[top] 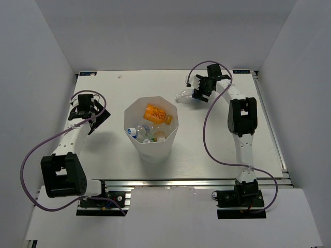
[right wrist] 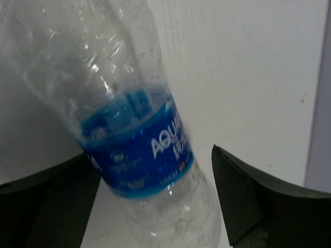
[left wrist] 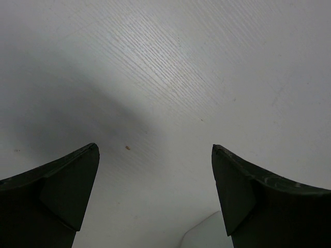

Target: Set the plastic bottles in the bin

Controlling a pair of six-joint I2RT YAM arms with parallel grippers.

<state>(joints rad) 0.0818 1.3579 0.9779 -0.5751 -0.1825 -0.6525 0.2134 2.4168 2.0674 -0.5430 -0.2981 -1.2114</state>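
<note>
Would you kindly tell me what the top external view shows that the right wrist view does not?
Only top external: the bin holding several bottles, an orange bottle uppermost, and the left hand off to its side. Only right wrist: a blue label beginning AQUA and the crumpled clear wall. Both: the clear bottle between the right hand's fingers; whether it is clamped, I cannot tell.

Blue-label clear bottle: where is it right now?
In the top external view, the blue-label clear bottle is at the far side of the table, right of the bin. It sits between the open fingers of the right gripper, not yet clamped.
</note>
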